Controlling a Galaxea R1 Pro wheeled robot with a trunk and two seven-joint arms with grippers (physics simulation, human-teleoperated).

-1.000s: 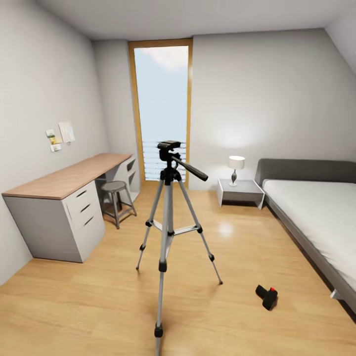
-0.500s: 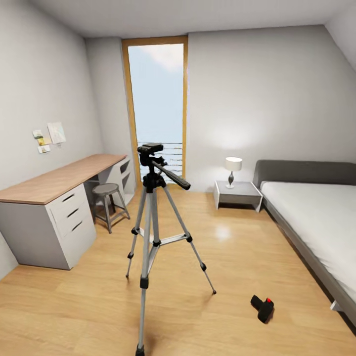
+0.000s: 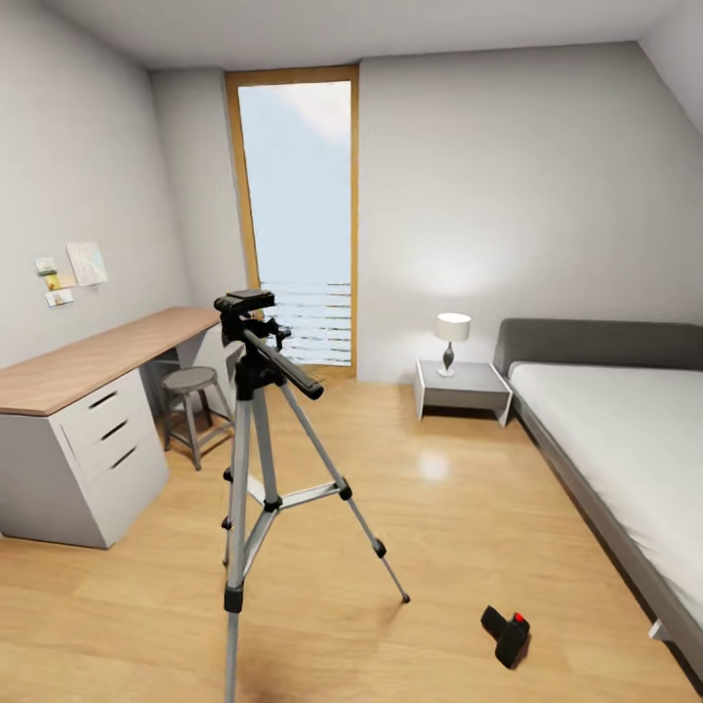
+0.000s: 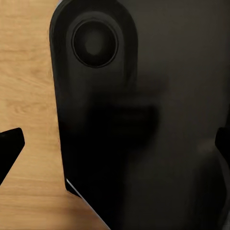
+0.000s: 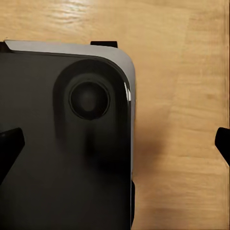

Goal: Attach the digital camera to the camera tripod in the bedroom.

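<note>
In the head view the camera tripod (image 3: 252,376) stands on the light wood floor left of centre, silver legs spread, black head and long handle on top with nothing mounted. The digital camera (image 3: 506,633), black with a red button, lies on the floor to the tripod's right, near the bed. My left gripper (image 4: 115,146) is open above the floor, its dark fingertips (image 4: 10,143) far apart, with a black part of my own body in front. In the same way my right gripper (image 5: 115,143) is open, holding nothing.
A grey bed (image 3: 625,439) runs along the right wall. Beside it is a nightstand (image 3: 461,383) with a lamp (image 3: 451,332). A desk (image 3: 88,361) and a stool (image 3: 190,381) stand at the left, and a tall window (image 3: 293,215) is at the back.
The whole head view has shifted, so my camera has moved: the tripod now appears further left and nearer, the digital camera slightly lower. Nothing in the room has moved.
</note>
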